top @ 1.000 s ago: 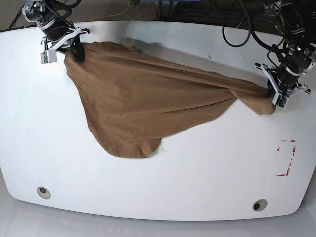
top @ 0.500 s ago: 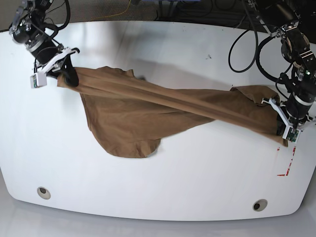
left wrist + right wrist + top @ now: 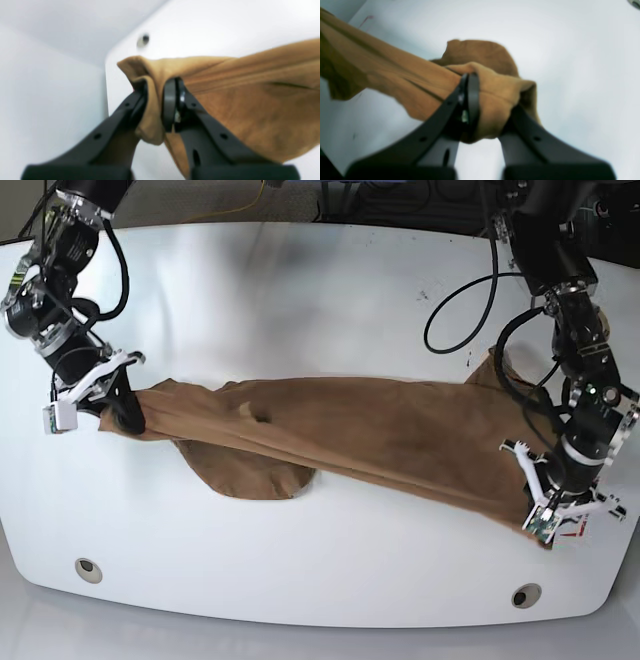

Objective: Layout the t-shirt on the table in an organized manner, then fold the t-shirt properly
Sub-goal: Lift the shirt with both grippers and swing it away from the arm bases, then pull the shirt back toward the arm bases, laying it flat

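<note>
left gripper [image 3: 155, 105]: we had it clenched on a bunched corner of the t-shirt [image 3: 250, 100]. a small wad of cloth poked out past the tips and a lump sagged below them between the two fingers [image 3: 170, 105]. the rest of the cloth ran off to one side of the jaws as a taut pleated band.

right gripper [image 3: 492, 100]: same story, jaws clamped on a thick wad of fabric, with a loose flap beyond the tips and the stretched band leaving on the other side.

further out, in the base view, the shirt was strung between the two grippers across the table [image 3: 320, 300], a loose lobe of it lying on the white top roughly midway and nearer the right gripper.

handling, as we judged it: light, soft, limp cotton, no stiffness at all, so it only held shape where tensioned. it looked grippy enough not to slip, and nothing about it was fragile. the grips were on gathered wads, not clean edges. for a flat layout we reckoned better holds were single-layer corners at the hem or shoulders. which corners we actually held, we couldn't tell.
</note>
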